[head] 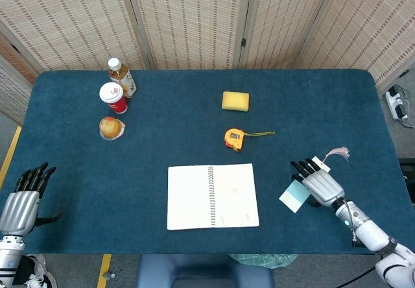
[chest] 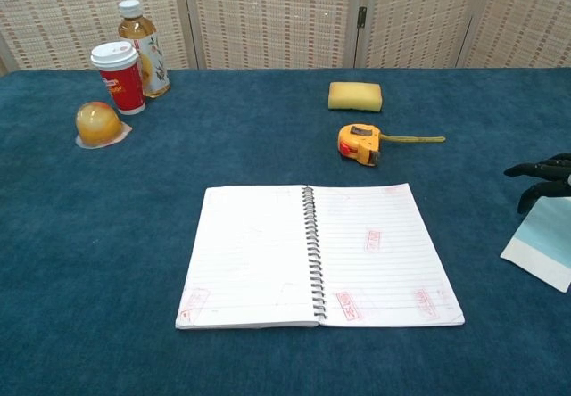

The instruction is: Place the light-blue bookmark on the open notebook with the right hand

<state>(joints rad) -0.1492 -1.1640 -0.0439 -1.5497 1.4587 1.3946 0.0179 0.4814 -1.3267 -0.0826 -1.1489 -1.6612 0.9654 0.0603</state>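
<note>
The light-blue bookmark (head: pixel 295 195) lies flat on the blue cloth right of the open spiral notebook (head: pixel 213 196), its pink tassel (head: pixel 337 152) trailing to the far right. My right hand (head: pixel 316 183) hovers over the bookmark's far half, fingers spread, holding nothing. In the chest view its dark fingertips (chest: pixel 540 178) reach in from the right edge just above the bookmark (chest: pixel 542 246), and the notebook (chest: pixel 317 255) lies open at centre. My left hand (head: pixel 26 199) is held open above the table's near left corner.
An orange tape measure (head: pixel 235 138) with its yellow strap stretched out sits behind the notebook. A yellow sponge (head: pixel 235 100) lies further back. At the far left stand a tea bottle (head: pixel 120 76), a red cup (head: pixel 113 98) and an orange fruit (head: pixel 110 128).
</note>
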